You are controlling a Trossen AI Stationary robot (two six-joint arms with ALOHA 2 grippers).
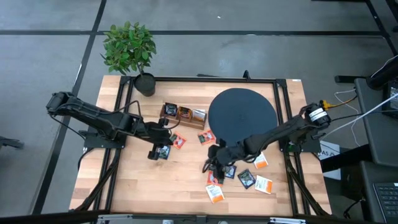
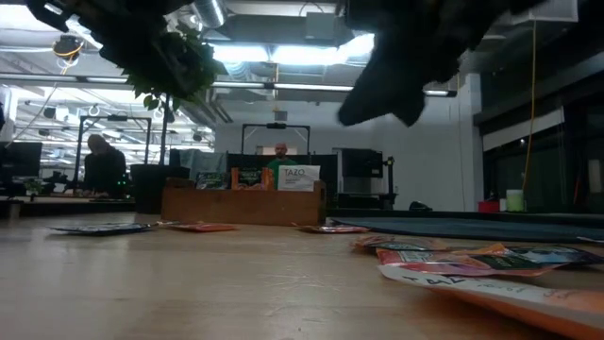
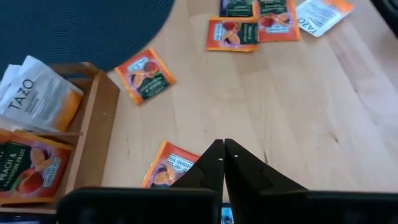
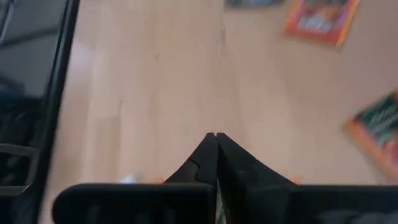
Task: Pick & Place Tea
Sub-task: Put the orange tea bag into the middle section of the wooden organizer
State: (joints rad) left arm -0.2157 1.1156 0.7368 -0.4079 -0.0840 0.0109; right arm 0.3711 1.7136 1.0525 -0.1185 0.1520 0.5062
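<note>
Both end effectors were clenched; my right end effector (image 1: pixel 214 168) hovered beside the near-right tea sachets (image 1: pixel 249 179), nearer than my left end effector (image 1: pixel 158 151).

1. A dark blurred claw (image 2: pixel 415 57) hangs from the upper edge, above the wooden tabletop (image 2: pixel 236 283).
2. Well behind it, lower and to its left, stands the wooden tray (image 2: pixel 243 203) with upright sachets (image 2: pixel 298 177).
3. Below it, rightward, flat sachets (image 2: pixel 472 269) lie nearest the camera.
4. Far left, plant leaves (image 2: pixel 170 57) hang.
</note>
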